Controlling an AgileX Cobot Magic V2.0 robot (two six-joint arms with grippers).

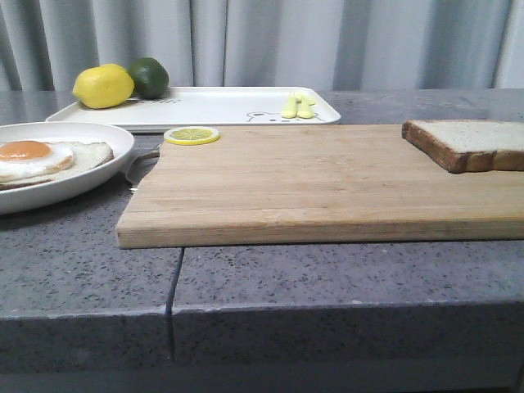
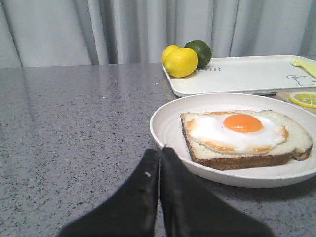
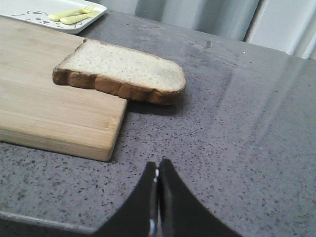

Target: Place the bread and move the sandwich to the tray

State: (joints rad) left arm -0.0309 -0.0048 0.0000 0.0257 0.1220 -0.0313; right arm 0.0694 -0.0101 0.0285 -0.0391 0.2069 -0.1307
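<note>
A grey speckled tabletop (image 1: 327,278) holds a wooden cutting board (image 1: 303,184) in the middle. The bread (image 1: 471,143), a thick white slice with brown crust, lies on the board's far right corner; the right wrist view shows part of it overhanging the board's edge above the tabletop. To the left, a round white plate (image 1: 98,176) carries a flatter slice topped with a fried egg (image 1: 29,154), the open lower half of the sandwich. Behind the board sits the white tray (image 1: 213,106), with a lemon (image 1: 103,86) and a lime (image 1: 149,77) at its left end and small yellow cutlery (image 1: 297,106) at its right. A lemon slice (image 1: 191,136) rests at the board's back left corner. The left gripper (image 2: 160,150) hovers low just beside the plate, its fingers pressed together and holding nothing. The right gripper (image 3: 158,170) hovers over bare tabletop near the bread, fingers likewise closed and empty. Nothing seems begun yet: the first step, picking up the bread, is still to come. The next move likely calls for the right fingers to spread and close on the overhanging crust.
</note>
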